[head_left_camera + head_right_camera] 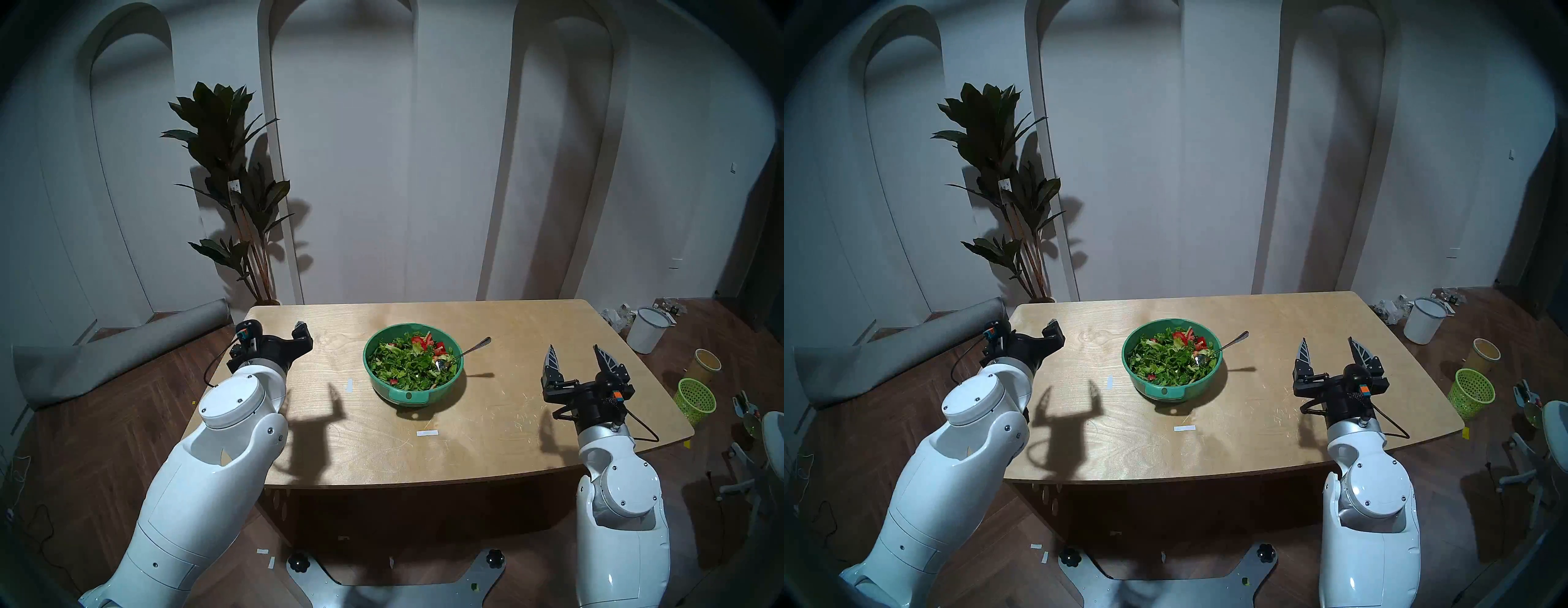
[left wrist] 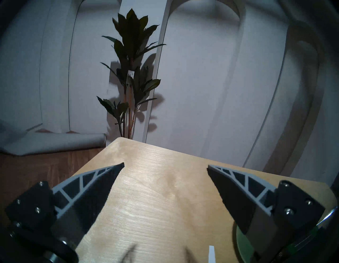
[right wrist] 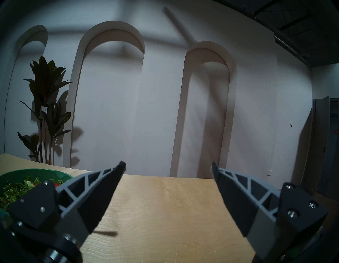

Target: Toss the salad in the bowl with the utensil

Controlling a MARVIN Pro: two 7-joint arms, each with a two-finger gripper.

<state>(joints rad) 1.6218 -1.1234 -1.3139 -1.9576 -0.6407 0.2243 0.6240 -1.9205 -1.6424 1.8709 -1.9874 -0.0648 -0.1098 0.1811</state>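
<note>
Both pincers stood spread and empty over the pale wooden surface [image 1: 488,433]. The right pincer [image 1: 576,354] hovered to the right of the bowl [image 1: 411,392], fingers pointing roughly level and away from the robot, on the side where the spoon's handle stuck out, which made it the likelier one to take the spoon. The left pincer [image 1: 282,329] hung over the surface's far left corner, well apart from the bowl, leaving the middle open.

The spoon [image 1: 466,351] lay propped in the bowl, its round end sunk among the leaves near the right rim and its thin, shiny handle slanting up and out over the rim toward the right, touched by neither pincer. That tilt left the handle clear of the surface and apparently easy to pinch.

The salad [image 1: 409,361] filled the teal-green bowl at the middle of the surface: a loose heap of chopped green leaves, with red pieces gathered toward the far side and a few pale bits scattered through. The uneven red suggested the tossing was not finished, though that was only a judgement.
</note>
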